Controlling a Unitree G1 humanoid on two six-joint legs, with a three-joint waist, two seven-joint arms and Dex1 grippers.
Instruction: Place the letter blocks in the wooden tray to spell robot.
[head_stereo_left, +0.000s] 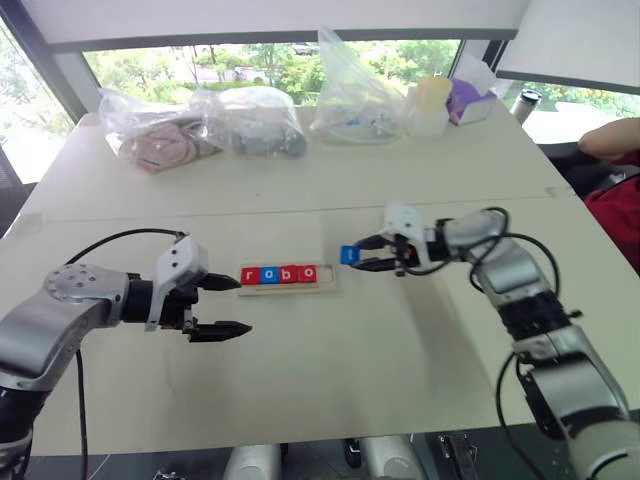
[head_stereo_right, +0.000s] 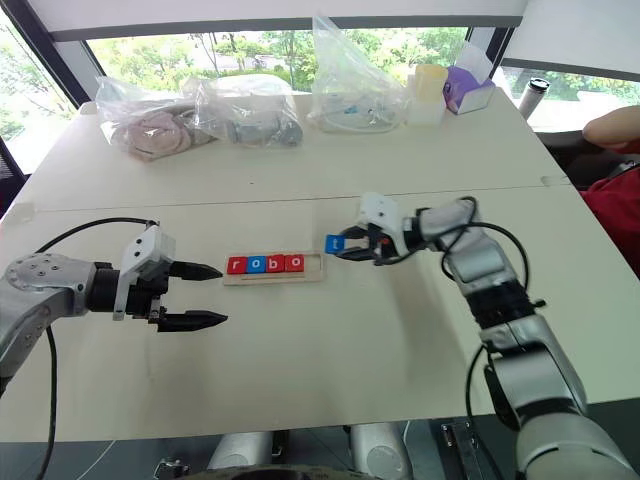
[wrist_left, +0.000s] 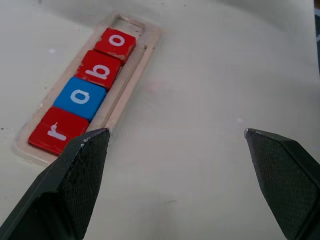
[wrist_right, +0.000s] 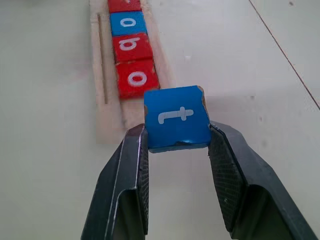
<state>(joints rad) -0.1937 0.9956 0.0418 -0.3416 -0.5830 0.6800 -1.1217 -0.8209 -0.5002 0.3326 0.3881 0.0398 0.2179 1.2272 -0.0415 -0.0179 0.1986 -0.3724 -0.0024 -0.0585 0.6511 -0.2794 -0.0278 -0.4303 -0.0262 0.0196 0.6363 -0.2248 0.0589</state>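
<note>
Head views: wooden tray (head_stereo_left: 288, 285) lies on the counter (head_stereo_left: 330, 350) holding four letter blocks (head_stereo_left: 279, 274) reading r, o, b, o, its right-end slot vacant; the left gripper (head_stereo_left: 228, 305) hangs wide just left of the tray. Right wrist view: right gripper (wrist_right: 177, 137) is clamped on the blue t block (wrist_right: 177, 118), raised just beyond that vacant slot.
</note>
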